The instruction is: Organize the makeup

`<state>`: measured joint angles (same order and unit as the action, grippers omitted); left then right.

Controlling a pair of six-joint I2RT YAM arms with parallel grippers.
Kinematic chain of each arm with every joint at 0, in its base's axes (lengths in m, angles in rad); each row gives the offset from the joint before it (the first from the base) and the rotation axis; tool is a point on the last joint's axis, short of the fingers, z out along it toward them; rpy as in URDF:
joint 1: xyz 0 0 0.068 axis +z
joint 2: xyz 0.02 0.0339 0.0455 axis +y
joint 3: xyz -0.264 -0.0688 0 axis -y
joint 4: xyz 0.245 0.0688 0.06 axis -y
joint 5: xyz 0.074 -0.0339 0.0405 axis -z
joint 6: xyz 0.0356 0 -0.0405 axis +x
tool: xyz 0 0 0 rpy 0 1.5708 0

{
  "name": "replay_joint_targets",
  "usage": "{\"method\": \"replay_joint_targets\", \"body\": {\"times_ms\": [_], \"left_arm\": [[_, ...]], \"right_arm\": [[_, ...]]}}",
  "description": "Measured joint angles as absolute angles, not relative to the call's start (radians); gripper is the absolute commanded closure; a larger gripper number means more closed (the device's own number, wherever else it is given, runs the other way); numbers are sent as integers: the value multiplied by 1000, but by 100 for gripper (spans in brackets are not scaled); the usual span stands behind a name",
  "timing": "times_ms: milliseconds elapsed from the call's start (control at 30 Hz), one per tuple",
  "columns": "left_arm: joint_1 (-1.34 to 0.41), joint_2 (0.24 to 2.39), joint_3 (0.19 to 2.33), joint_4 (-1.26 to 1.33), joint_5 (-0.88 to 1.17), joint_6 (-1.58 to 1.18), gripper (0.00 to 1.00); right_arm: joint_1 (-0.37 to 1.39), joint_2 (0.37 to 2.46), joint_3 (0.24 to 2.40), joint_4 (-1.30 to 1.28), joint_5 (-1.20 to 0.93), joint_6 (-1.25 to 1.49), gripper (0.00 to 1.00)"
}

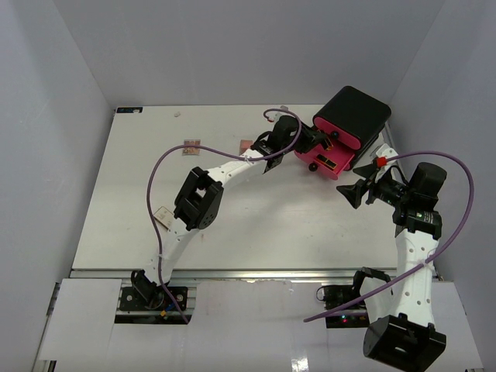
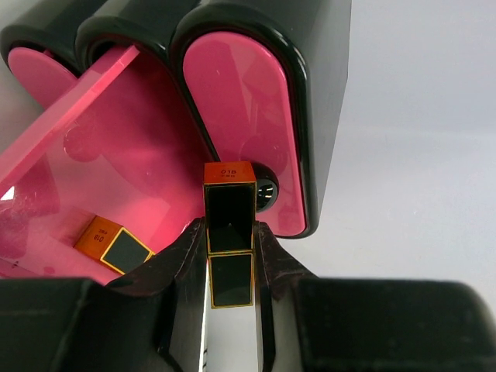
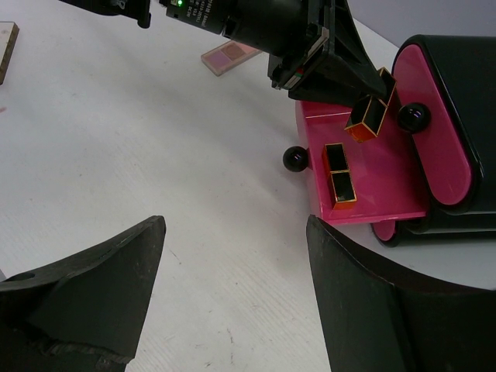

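Note:
My left gripper (image 2: 230, 229) is shut on a black-and-gold lipstick (image 2: 230, 267), held over the open pink drawer (image 2: 116, 155) of the black box (image 2: 325, 93). A second lipstick (image 2: 116, 246) lies flat in that drawer. From the right wrist view the held lipstick (image 3: 370, 116) hangs tilted above the drawer floor (image 3: 387, 182), with the lying lipstick (image 3: 338, 177) beside it. My right gripper (image 3: 236, 256) stands open over bare table, short of the drawer. In the top view the left gripper (image 1: 316, 142) is at the box and the right gripper (image 1: 353, 192) sits just below the drawer (image 1: 325, 163).
A tan-pink palette (image 3: 229, 56) lies on the table behind the left arm. Flat pink items (image 1: 191, 147) (image 1: 245, 145) sit at the back centre, and a tan piece (image 1: 163, 217) lies near the left arm's elbow. The drawer's black knob (image 3: 294, 160) sticks out toward the table's middle.

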<state>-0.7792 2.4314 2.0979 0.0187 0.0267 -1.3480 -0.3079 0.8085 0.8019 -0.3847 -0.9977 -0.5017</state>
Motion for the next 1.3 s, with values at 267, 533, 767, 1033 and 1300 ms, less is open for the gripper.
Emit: {"method": "replay_joint_targets", "body": {"times_ms": [267, 533, 767, 1033, 1300], "left_arm": [[-786, 2475, 2135, 19, 18, -1364, 50], [-785, 2501, 2150, 13, 42, -1366, 42], [-786, 2492, 2141, 30, 66, -1349, 42], [-776, 2252, 1859, 50, 89, -1198, 43], [-588, 1606, 1196, 178, 277, -898, 34]], "right_arm": [[-318, 809, 802, -383, -998, -500, 20], [-333, 809, 800, -380, -1009, -499, 20], [-344, 809, 787, -373, -1036, -502, 20], [-346, 815, 787, -467, -1158, -645, 24], [-306, 830, 767, -626, -1214, -881, 47]]}}
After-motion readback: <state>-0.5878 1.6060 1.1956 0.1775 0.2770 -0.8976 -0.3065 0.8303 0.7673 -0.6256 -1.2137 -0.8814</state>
